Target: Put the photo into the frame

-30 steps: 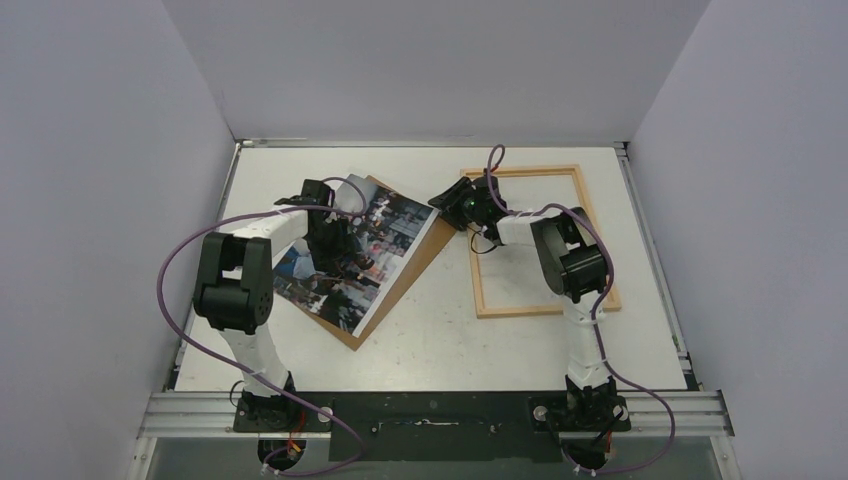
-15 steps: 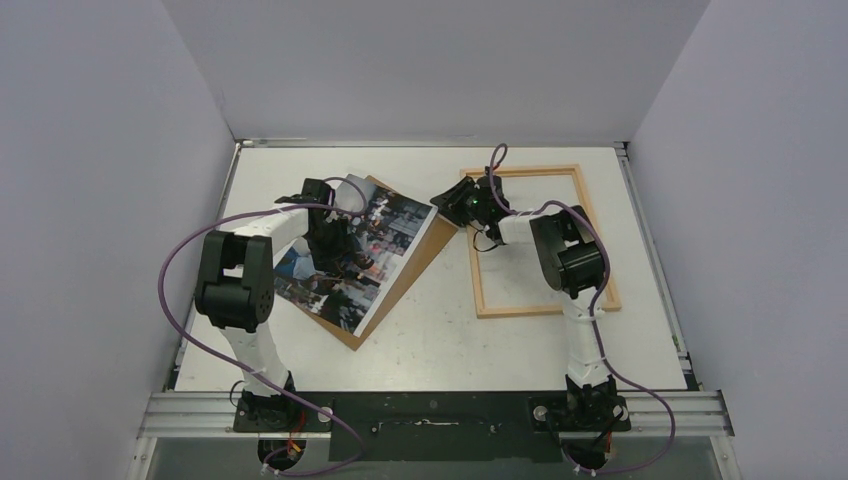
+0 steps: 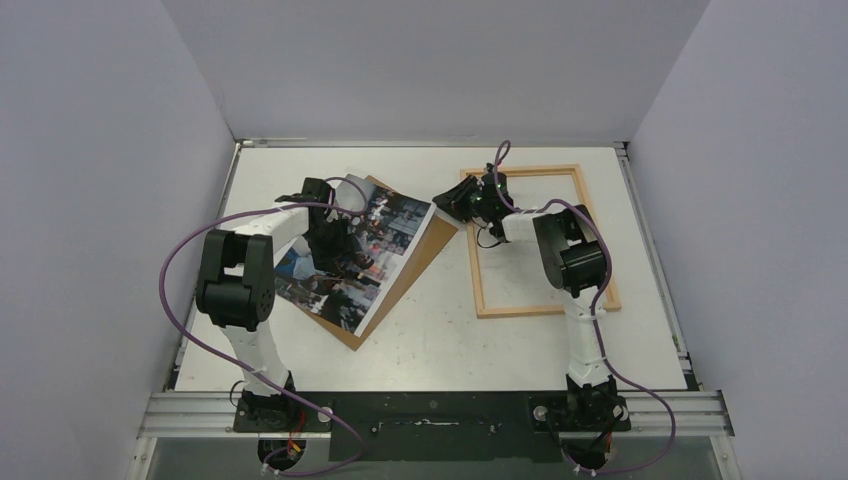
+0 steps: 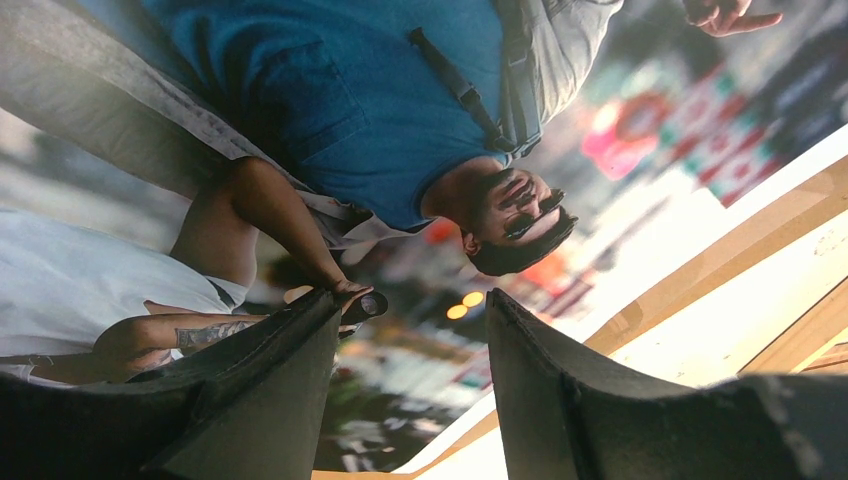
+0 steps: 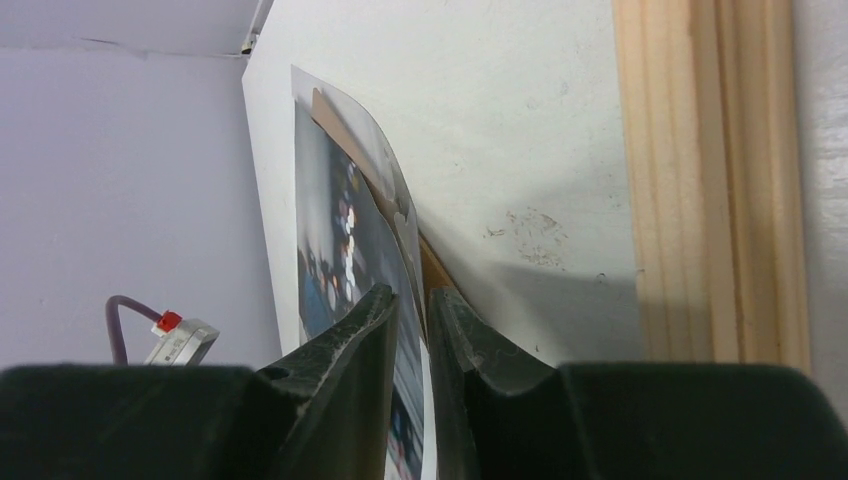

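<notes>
The photo [image 3: 392, 232] lies face up, turned at an angle, on a brown backing board [image 3: 431, 240] on the left half of the bench [image 3: 420, 340]. The frame [image 3: 535, 170] lies flat on the right half, just beside the board's right corner and apart from the photo. The right arm reaches across the frame.

The left end effector [image 4: 415, 297] is over the middle of the photo. Its 2 fingers are spread wide, with the tips close to the print near the man in the blue shirt. I cannot tell whether they touch the print.

The right end effector [image 5: 410, 292] is at the photo's right corner, the one nearest the frame. Its 2 fingers stand narrow. The photo's edge curls up off the board there and runs into the slim gap between them. I cannot tell whether the fingers press on the print.
</notes>
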### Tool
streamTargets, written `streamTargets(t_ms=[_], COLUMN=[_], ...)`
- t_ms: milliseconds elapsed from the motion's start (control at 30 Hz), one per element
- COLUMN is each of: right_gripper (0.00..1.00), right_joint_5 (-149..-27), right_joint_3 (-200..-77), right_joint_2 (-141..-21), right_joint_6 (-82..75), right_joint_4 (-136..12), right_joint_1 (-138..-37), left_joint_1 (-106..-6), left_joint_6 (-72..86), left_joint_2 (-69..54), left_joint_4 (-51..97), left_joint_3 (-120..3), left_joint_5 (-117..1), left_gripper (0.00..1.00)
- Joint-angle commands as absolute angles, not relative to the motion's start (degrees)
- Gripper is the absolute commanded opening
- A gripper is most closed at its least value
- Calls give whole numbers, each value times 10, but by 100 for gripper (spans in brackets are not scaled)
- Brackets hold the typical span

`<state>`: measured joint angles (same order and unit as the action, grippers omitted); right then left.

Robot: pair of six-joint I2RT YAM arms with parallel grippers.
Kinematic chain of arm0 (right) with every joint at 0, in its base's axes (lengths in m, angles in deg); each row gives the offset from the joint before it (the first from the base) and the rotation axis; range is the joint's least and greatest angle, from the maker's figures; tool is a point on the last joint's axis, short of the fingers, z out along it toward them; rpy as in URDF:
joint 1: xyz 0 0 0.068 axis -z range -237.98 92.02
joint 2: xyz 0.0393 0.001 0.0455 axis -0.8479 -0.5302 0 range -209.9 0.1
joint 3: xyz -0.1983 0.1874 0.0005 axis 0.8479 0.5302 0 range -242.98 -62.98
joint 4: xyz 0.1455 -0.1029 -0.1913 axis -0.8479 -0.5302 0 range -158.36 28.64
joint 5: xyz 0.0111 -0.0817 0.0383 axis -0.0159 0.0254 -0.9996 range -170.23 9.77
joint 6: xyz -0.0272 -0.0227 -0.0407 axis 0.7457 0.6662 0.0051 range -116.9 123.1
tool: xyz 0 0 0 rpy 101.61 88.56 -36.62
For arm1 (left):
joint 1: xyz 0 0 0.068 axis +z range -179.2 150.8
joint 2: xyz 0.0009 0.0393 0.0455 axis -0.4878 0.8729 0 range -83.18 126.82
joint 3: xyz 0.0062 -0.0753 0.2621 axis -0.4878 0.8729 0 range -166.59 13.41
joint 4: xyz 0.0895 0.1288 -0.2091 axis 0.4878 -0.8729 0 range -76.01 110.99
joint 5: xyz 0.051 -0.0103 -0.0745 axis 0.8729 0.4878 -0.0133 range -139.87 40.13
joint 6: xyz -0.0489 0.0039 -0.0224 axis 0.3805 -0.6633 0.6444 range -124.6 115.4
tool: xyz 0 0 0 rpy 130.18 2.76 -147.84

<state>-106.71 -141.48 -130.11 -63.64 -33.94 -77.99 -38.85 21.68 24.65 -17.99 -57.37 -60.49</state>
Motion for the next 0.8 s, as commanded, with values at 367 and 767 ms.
streamTargets(t_ms=[367, 767], right_gripper=[6, 0], right_joint_5=[-1075, -1036], right_joint_3=[-1439, -1414], right_joint_2=[-1304, -1170], right_joint_6=[-622, -483], right_joint_4=[-270, -400], right_joint_1=[-783, -786], left_joint_1=[-390, -385], left_joint_6=[208, 213], left_joint_2=[279, 212], left_joint_4=[-161, -209], left_joint_3=[-561, -617], left_joint_5=[-607, -598], left_gripper=[55, 69])
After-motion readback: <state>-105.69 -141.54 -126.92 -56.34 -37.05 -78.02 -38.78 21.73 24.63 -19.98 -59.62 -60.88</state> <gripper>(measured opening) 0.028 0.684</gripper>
